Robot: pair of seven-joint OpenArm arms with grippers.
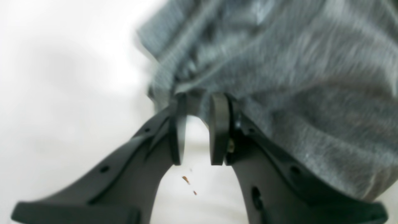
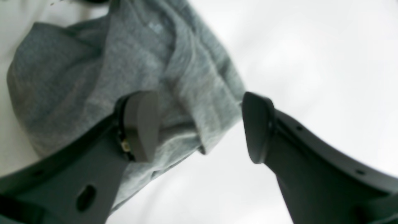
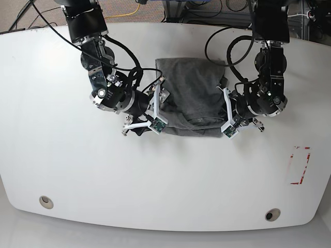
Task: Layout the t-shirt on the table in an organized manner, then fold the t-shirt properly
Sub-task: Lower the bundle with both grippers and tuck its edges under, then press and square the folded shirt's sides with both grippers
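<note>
Spreading wide and bare around everything, the table [image 3: 77, 170] holds the t-shirt [image 3: 194, 98] bunched at its far middle. Both arms hide the shirt's side edges. The left gripper [image 1: 199, 130] rests open at the cloth's edge; the right gripper [image 2: 199, 127] gapes, released.

Bare desk [image 3: 77, 170] lies open all round the t-shirt [image 3: 194, 98]; only my own two arms crowd its left and right edges.
</note>
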